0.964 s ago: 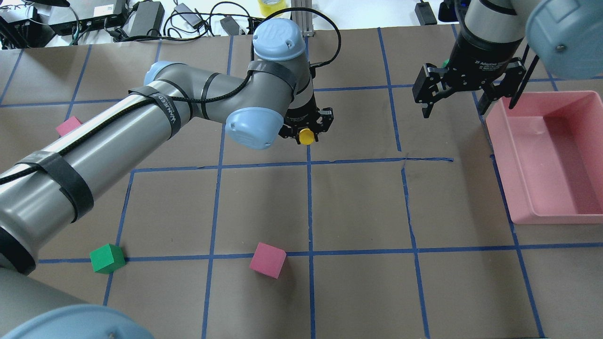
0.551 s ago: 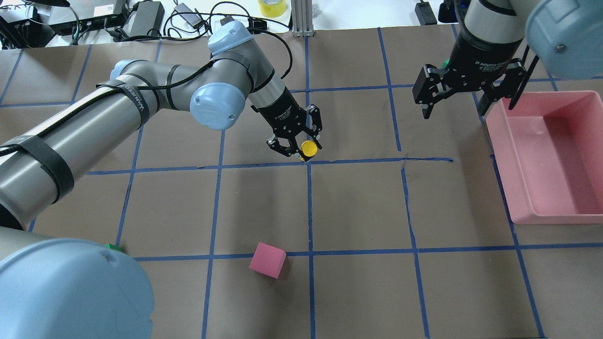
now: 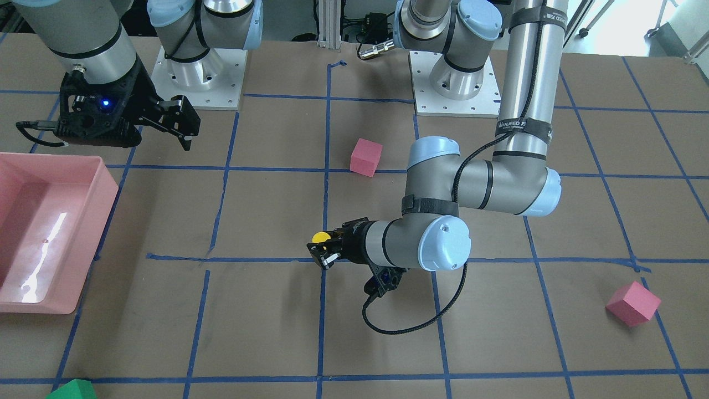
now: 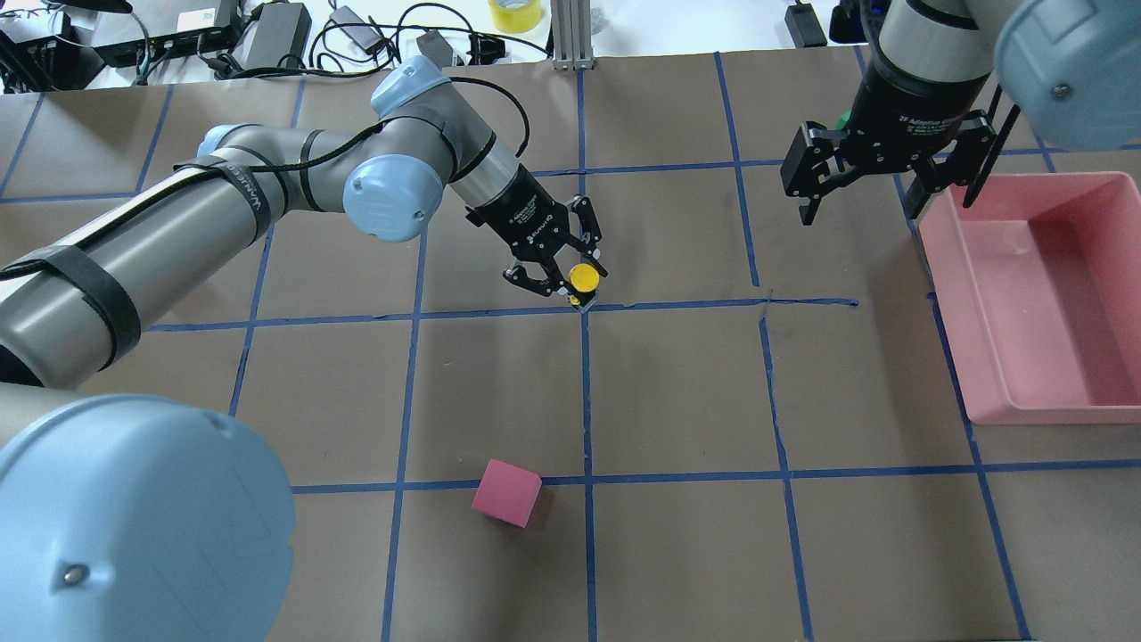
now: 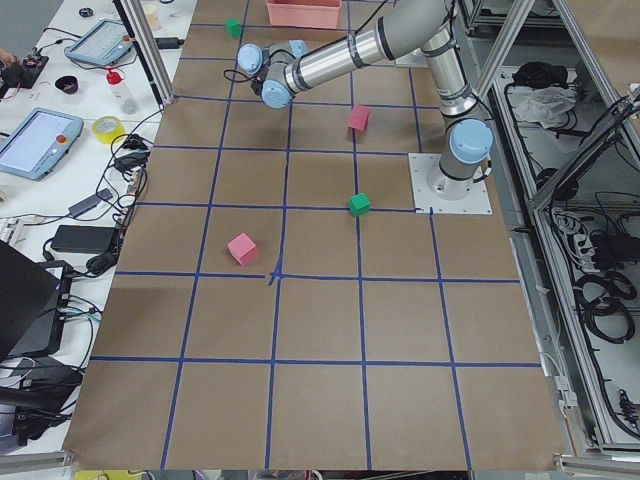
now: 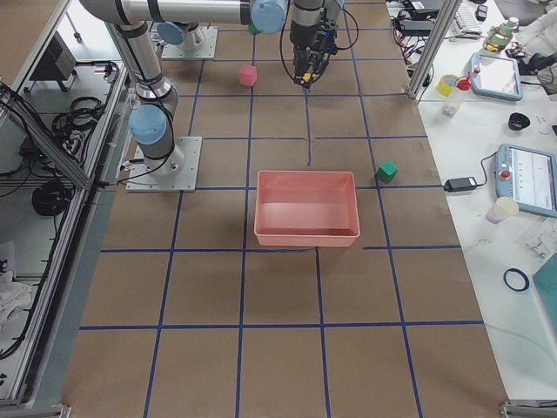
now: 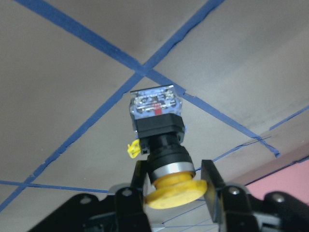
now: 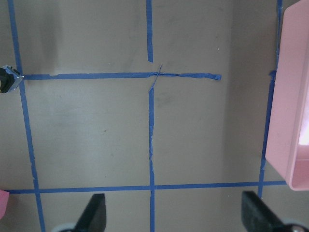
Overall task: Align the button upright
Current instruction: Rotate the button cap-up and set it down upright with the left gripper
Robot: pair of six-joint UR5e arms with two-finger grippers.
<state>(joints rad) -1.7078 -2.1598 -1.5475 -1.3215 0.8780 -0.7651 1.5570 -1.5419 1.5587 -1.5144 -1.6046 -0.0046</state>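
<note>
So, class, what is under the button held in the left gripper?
Beneath the button, the brown paper-covered table and a blue tape crossing show. Its contact block covers the spot right behind, but it does not touch the table.

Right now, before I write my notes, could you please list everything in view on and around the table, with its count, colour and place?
button: 1; yellow cap, black body, clear-grey base; held over a tape crossing at mid-table.
pink cubes: 2; one near the robot's bases, one far out on the robot's left.
green cubes: 2; one beside the left arm's base plate, one at the far edge on the robot's right.
bin: 1; pink; on the robot's right.
table: 1; brown paper, blue tape grid.
tape roll: 1; yellow; on the bench beyond the table, among black cables.
left gripper: 1; black; shut on the button.
right gripper: 1; black; open, beside the bin.
</note>
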